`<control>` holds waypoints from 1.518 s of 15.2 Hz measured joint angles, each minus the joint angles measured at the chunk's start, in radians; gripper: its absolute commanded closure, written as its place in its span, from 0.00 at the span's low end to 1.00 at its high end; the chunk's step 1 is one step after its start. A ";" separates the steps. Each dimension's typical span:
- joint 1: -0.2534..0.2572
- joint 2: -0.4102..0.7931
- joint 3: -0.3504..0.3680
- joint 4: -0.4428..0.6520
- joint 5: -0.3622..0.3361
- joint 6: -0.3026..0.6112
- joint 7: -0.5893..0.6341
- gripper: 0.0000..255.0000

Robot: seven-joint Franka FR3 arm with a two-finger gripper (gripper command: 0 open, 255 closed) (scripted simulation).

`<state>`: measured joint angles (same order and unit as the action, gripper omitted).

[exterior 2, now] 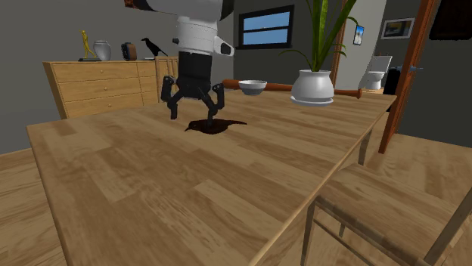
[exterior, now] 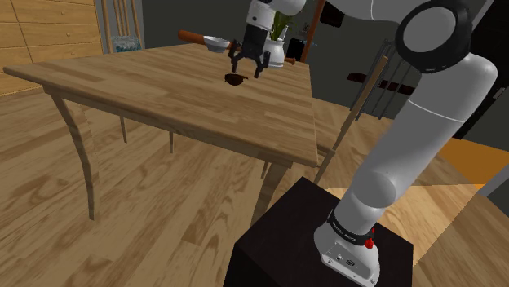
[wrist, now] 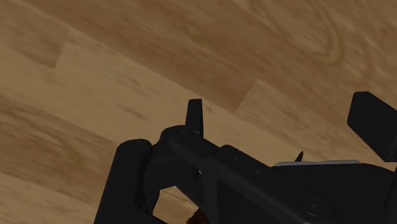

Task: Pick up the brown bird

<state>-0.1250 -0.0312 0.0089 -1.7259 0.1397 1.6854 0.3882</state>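
While the end effector [exterior 2: 194, 112] hangs just above it with fingers spread wide and holding nothing, the bird [exterior 2: 215, 126], dark brown, lies on the wooden table [exterior 2: 189, 196]. Beyond it in the second exterior view stand a bowl [exterior 2: 253, 86] and a potted plant [exterior 2: 312, 87].

A wooden table [exterior 2: 151, 189] is standing on a plank floor [exterior: 163, 204], and toward its far end a white bowl [exterior 2: 253, 86] is sitting near a white pot [exterior 2: 312, 89] that is holding a green plant [exterior 2: 321, 30], with a brown rod [exterior 2: 280, 88] lying behind them. Against the grey wall a wooden dresser [exterior 2: 98, 87] is carrying a golden figurine [exterior 2: 87, 44], a grey vase [exterior 2: 102, 51] and a black bird figure [exterior 2: 153, 47]. A wooden chair [exterior 2: 363, 219] is standing beside the table, and a window [exterior 2: 265, 26] is showing blue.
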 measured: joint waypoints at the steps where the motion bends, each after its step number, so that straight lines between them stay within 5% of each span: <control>1: -0.006 0.033 -0.005 0.037 0.004 -0.007 0.024 0.00; 13: -0.096 0.520 -0.077 0.627 0.086 -0.140 0.290 0.00; 21: -0.094 0.520 -0.081 0.530 0.091 -0.046 0.286 0.00; 22: -0.094 0.521 -0.081 0.527 0.091 -0.042 0.286 1.00; 23: -0.094 0.521 -0.081 0.526 0.091 -0.041 0.285 1.00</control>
<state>-0.2190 0.4898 -0.0719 -1.1996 0.2303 1.6448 0.6735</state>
